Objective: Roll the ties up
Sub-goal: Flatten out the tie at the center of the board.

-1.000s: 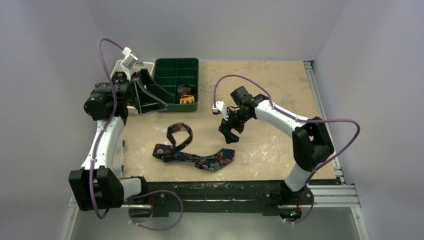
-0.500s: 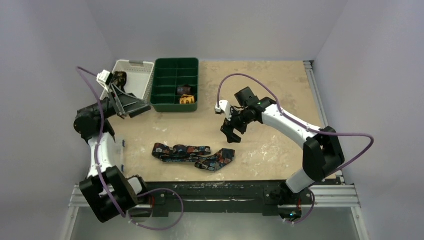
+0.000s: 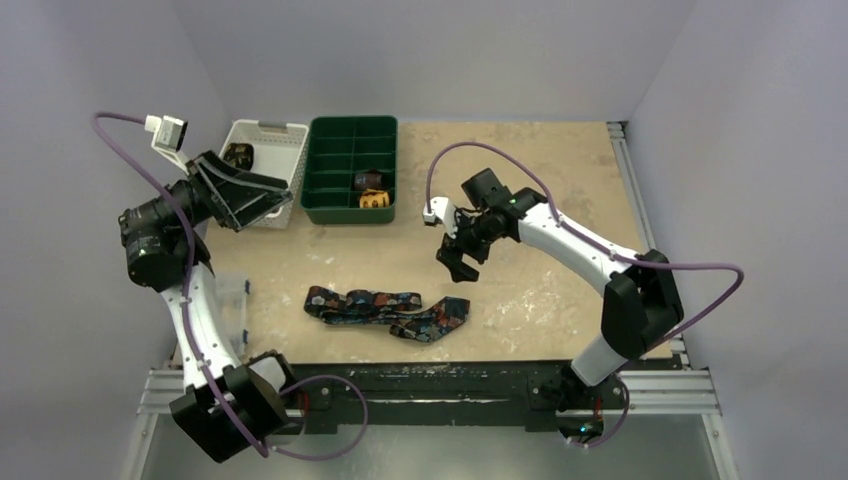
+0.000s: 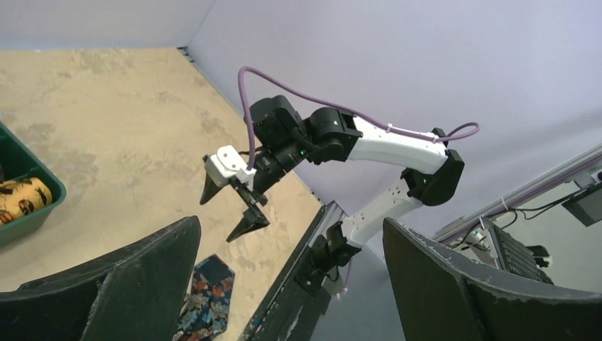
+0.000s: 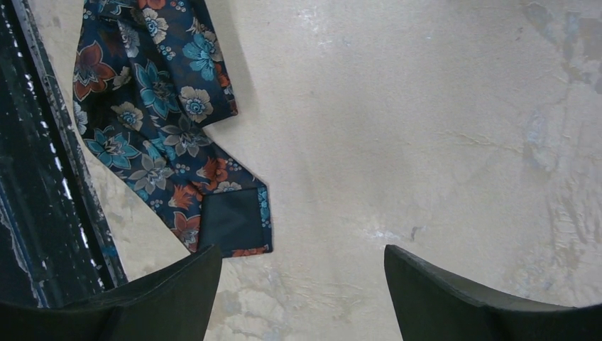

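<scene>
On the table (image 3: 560, 180), folded navy tie (image 3: 388, 312) (narrow end indistinct); left claw (image 3: 265, 210) and right claw (image 3: 455, 264) spread, empty.

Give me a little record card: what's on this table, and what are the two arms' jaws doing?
On table: dark navy floral fabric necktie, flat, doubled over, not rolled
Green plastic divided tray: yellow tie bundle and brown tie bundle inside
White slatted basket: dark-and-gold tie in its far corner
Left jaws: open, empty, raised beside the basket
Right jaws: open, empty, hovering near the necktie's wide end
</scene>
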### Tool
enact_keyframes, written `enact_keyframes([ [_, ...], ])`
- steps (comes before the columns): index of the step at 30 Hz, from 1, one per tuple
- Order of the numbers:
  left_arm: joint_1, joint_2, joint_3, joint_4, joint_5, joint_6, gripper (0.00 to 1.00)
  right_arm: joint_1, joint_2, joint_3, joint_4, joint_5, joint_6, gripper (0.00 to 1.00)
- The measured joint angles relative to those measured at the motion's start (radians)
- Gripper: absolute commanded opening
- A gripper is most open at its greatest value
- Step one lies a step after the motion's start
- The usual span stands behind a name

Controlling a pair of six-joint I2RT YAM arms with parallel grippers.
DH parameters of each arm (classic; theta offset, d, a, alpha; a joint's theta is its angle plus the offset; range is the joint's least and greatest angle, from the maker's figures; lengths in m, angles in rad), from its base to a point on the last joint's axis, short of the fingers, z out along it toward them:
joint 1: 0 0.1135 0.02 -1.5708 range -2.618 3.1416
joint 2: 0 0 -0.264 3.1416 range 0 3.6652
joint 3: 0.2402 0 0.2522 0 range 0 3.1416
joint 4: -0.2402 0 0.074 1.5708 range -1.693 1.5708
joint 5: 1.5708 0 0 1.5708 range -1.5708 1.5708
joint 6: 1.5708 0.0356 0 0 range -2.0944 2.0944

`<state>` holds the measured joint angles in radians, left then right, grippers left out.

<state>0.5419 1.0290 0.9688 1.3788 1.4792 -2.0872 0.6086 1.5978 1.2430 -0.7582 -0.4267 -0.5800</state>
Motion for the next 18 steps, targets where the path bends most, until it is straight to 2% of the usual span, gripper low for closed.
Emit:
enact_keyframes([
  [8, -0.028, 0.096, 0.017, -0.050, -0.058, 0.001, 1.00, 0.000, -0.047, 0.018, -0.064, 0.084, -0.010, 0.84],
  [12, -0.077, 0.033, 0.054, -0.309, -0.015, 0.019, 1.00, 0.000, -0.083, 0.018, -0.082, 0.126, -0.015, 0.84],
  [17, 0.022, -0.051, -0.001, -0.527, 0.047, 0.148, 1.00, 0.000, -0.101, 0.018, -0.088, 0.158, -0.016, 0.84],
  [18, 0.041, -0.043, -0.013, -0.625, 0.051, 0.211, 1.00, 0.000, -0.101, 0.018, -0.089, 0.166, -0.016, 0.84],
])
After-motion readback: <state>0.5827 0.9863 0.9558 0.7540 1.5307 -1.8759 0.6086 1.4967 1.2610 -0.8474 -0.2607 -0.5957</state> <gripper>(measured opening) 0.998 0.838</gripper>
